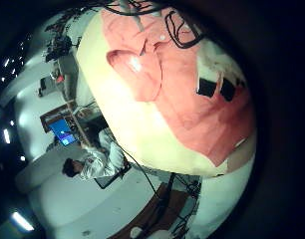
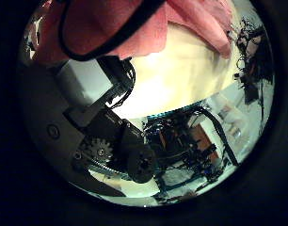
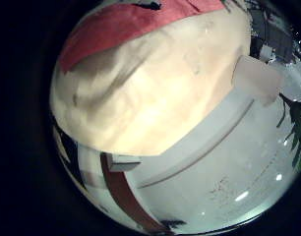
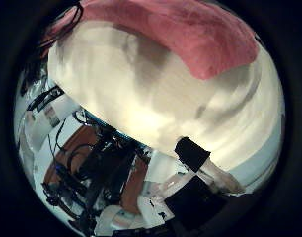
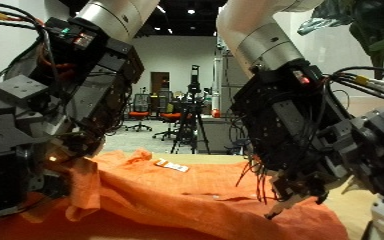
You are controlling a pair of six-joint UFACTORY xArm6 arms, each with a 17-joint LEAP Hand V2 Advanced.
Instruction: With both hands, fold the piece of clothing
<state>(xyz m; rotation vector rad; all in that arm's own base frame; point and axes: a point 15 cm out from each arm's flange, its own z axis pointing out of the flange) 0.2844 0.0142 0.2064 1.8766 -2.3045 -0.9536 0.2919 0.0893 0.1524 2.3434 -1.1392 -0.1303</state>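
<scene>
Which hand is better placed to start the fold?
Left, probably. In the outside view the left hand is already down on the orange cloth, with a bunch of it raised at its fingers. The right hand hangs just above the cloth, fingertips near it, holding nothing.

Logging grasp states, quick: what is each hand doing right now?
Left hand: cannot be told, close over the orange garment.
Right hand: open, holding nothing.

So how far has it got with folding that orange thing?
Hardly started, by the look of it. The orange garment lies rumpled and mostly spread on the table, no neat fold showing. The left hand pinches up a bit of cloth at one edge; the right hand hovers, fingertips just reaching the cloth. All the actual folding remains.
</scene>
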